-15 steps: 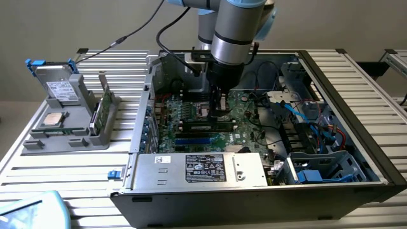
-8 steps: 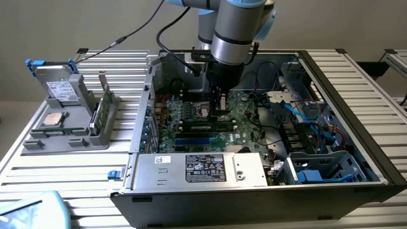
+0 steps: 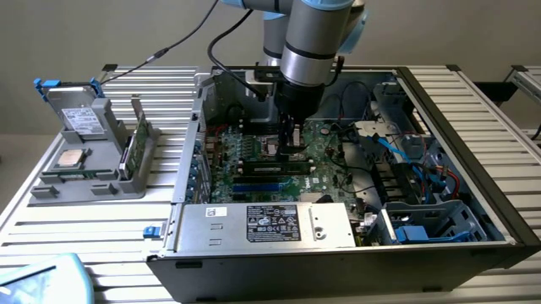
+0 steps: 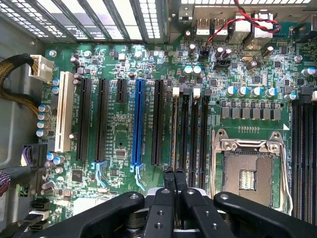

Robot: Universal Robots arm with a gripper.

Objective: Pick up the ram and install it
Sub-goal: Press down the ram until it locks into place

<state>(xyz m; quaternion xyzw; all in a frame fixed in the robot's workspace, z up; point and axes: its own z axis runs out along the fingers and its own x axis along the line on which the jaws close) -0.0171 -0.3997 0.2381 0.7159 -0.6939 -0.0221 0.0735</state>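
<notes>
Closed claw, over seated ram end

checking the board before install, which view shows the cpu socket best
The wrist view: the cpu socket lies open, seen straight on with its metal frame. The exterior view shows the cpu socket at a slant, farther off, just beside the gripper.

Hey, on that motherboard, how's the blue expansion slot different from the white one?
The blue slot sits between black slots; the white slot lies outermost, by the edge of the motherboard. The blue slot runs longer than the white slot and ends in a pale latch, which the white slot lacks. Both are empty and parallel.
</notes>
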